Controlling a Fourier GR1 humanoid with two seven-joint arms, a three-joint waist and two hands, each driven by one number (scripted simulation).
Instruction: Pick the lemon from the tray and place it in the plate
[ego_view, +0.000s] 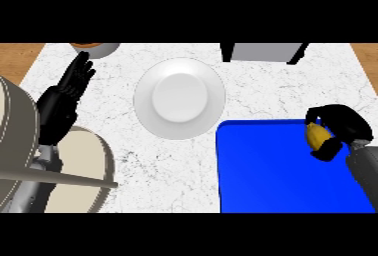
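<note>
The yellow lemon (317, 136) is in my right hand (341, 126), whose black fingers and thumb curl round it above the right part of the blue tray (273, 175). Only part of the lemon shows between the fingers. The white plate (179, 97) lies on the marble counter to the upper left of the tray, with nothing on it. My left hand (68, 92) stands at the left edge, fingers straight and pointing up, holding nothing.
A round cream-coloured pot or lid with a grey handle (77, 172) fills the lower left. A white bowl (96, 48) sits at the top left, and a grey and black appliance (264, 52) stands at the top right. Wooden surface borders the counter.
</note>
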